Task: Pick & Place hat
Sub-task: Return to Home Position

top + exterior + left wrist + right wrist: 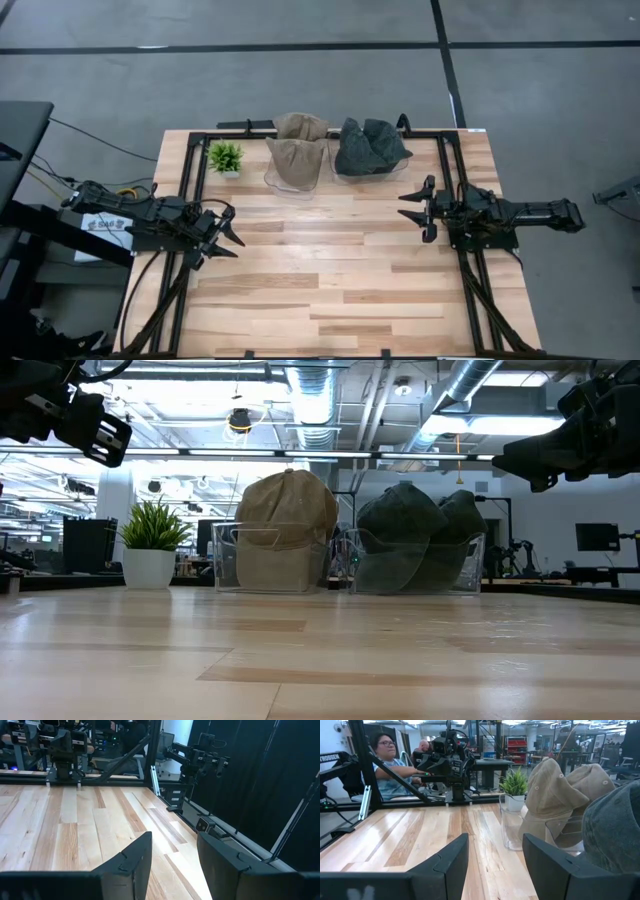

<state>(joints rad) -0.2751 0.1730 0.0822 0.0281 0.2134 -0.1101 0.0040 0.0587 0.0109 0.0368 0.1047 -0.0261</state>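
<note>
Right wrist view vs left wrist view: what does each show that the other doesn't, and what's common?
Right wrist only: light brown caps in a transparent bin, a dark cap, the potted plant, a seated person beyond the table. Left wrist only: a black curtain past the table's edge. Both: the wooden table, the opposite arm across it (left arm, right arm), and each view's own open gripper at its side of the table: right gripper, left gripper.

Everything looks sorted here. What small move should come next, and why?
Probably just draw both arms back toward rest. The light brown caps sit in the left bin, the dark caps in the right bin, and the left gripper and right gripper hang open, holding nothing.
</note>
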